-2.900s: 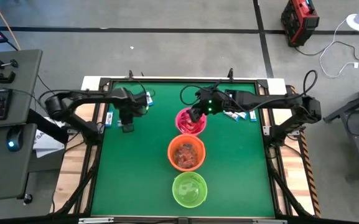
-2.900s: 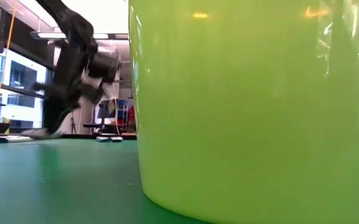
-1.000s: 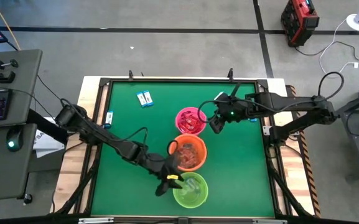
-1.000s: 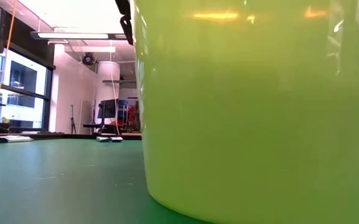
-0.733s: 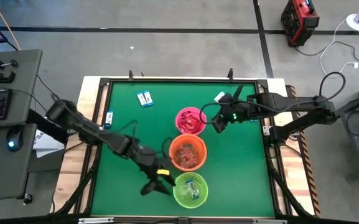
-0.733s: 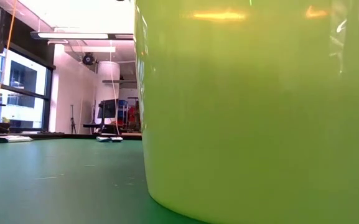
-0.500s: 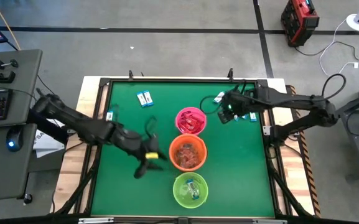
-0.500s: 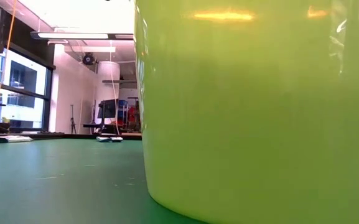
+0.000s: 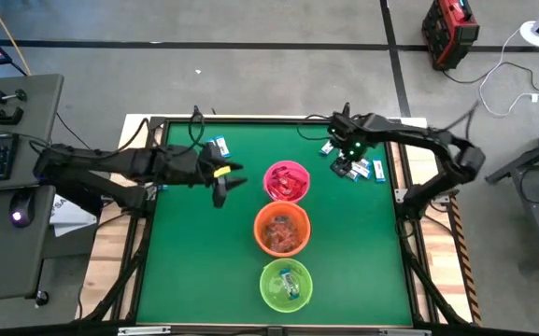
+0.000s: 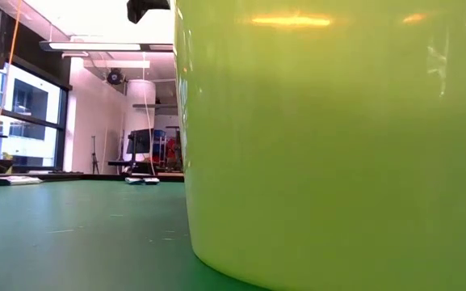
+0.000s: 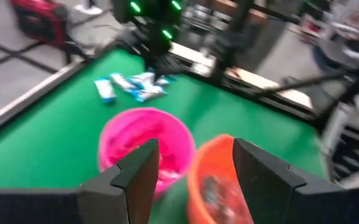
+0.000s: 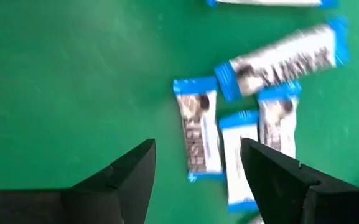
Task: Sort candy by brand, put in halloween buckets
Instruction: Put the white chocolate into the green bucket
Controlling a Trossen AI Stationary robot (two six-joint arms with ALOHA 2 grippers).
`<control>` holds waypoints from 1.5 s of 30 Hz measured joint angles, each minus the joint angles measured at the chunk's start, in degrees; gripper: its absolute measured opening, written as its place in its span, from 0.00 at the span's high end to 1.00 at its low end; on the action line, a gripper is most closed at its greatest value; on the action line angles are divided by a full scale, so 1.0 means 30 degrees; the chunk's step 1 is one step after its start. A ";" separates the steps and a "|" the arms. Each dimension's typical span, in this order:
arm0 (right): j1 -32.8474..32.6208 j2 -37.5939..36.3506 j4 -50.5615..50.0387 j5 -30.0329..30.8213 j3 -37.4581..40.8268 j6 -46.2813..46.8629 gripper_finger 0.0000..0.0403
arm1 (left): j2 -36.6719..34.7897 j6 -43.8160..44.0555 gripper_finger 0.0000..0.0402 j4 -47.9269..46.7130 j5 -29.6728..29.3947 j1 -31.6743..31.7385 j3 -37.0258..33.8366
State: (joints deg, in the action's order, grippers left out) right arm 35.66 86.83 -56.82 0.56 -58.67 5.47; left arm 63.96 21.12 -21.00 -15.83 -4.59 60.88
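Blue-and-white packets (image 12: 241, 130) lie on the green table (image 9: 194, 261) right under our right gripper (image 12: 198, 163), whose jaws stand spread and empty above the cluster. Our left gripper (image 11: 190, 163) is likewise spread with nothing between its fingers; in its wrist view the pink bucket (image 11: 143, 144) and the orange bucket (image 11: 219, 180) sit just beyond the jaws.

Moving outward in the high view, our right gripper (image 9: 347, 152) hovers at about one o'clock on the table over the blue-and-white packets (image 9: 355, 168) there. Our left gripper (image 9: 227, 179) sits at about ten o'clock, just beside the pink bucket (image 9: 287, 181) on its nine o'clock side. Two more packets lie near it, at about eleven o'clock. The three buckets run down the table's middle: pink, then the orange bucket (image 9: 280, 230), then the green bucket (image 9: 285, 284) at six o'clock, each already holding candy.

We judge the step in hand to be the right arm's pick from the cluster. Next we need to lower the spread jaws around a single packet, close on it alone, and carry it to the bucket that holds its brand, which looks to be the green one.
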 joint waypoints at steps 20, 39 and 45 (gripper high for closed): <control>-0.0125 0.5083 0.1683 0.1046 -0.0029 -0.3451 0.45 | 0.1219 0.3594 0.52 0.0548 -0.0970 0.1045 -0.0022; -0.3664 0.0526 -0.2407 0.2353 -0.1255 0.1533 0.94 | -0.4124 -0.1486 0.52 -0.1133 -0.1081 0.1059 0.0838; -0.7608 -0.4088 0.0433 -0.1888 -0.1731 0.9098 0.97 | -0.6357 -0.1618 0.52 -0.3354 -0.1283 0.1056 0.0402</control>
State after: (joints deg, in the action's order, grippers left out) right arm 12.83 74.57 -55.52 -5.11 -63.87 32.76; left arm 44.89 16.27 -31.06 -19.68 -1.42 62.09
